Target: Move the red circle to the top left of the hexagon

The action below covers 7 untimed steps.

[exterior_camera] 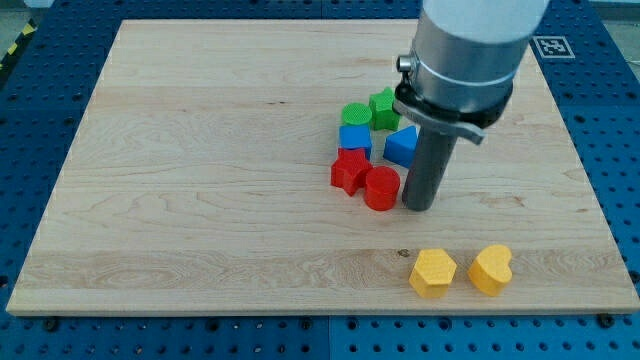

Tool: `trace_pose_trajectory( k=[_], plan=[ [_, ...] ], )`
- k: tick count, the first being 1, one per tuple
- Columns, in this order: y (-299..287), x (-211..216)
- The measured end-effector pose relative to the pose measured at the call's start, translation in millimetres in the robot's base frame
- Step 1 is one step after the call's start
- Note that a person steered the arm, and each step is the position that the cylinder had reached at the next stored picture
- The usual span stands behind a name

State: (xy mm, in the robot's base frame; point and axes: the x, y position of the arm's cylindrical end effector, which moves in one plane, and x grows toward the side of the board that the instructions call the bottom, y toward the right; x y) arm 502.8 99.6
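The red circle [381,188] lies near the board's middle, touching a red star [349,170] on its left. The yellow hexagon [433,272] lies toward the view's bottom right, below and right of the red circle. My tip [417,207] rests on the board just right of the red circle, very close to it or touching it, and above the hexagon.
A yellow heart [490,268] sits right of the hexagon. A blue cube [354,139], another blue block [402,145], a green circle [355,114] and a green star [383,107] cluster above the red blocks. The wooden board [200,180] ends near the hexagon's lower edge.
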Motion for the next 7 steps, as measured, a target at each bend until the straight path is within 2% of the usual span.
trace_pose_trajectory(
  k=[1,2,3,5,7],
  plan=[
    [-4.5,-31.1],
    [-22.6,-34.1],
    [-38.4,-14.5],
    [-69.9,-13.2],
    [-71.4,14.4]
  ],
)
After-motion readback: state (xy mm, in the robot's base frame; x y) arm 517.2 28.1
